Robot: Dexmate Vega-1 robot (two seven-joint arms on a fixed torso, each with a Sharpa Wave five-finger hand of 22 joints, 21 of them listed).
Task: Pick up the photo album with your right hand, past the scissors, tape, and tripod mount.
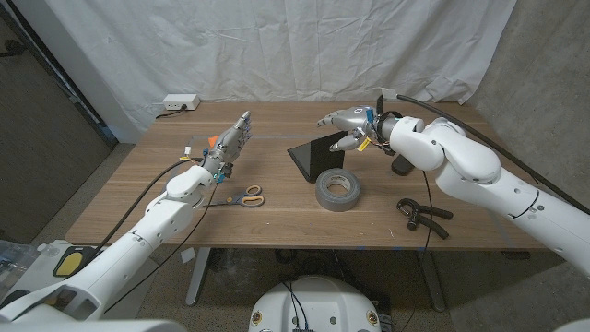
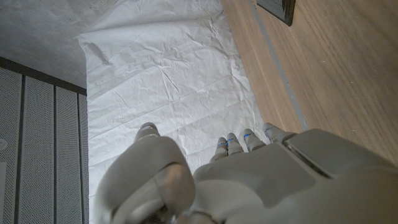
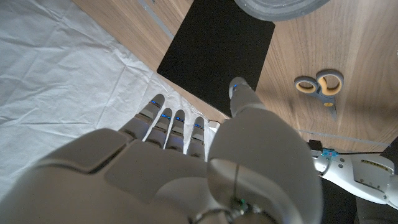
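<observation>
This looks like a robotics lab or recording studio rather than a home. Behind the long wooden table (image 1: pixel 277 207) a creased white fabric backdrop (image 1: pixel 277 46) hangs as a screen, with dark grey panelled walls (image 1: pixel 41 138) beside it. A white power strip (image 1: pixel 180 102) sits at the table's far edge, just before the backdrop.

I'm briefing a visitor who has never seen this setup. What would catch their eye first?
The right hand, fingers spread and holding nothing, hovering over the black album at the table's middle. Next, the grey tape just in front of the album, with the scissors to its left. The left hand stands open farther left.
</observation>
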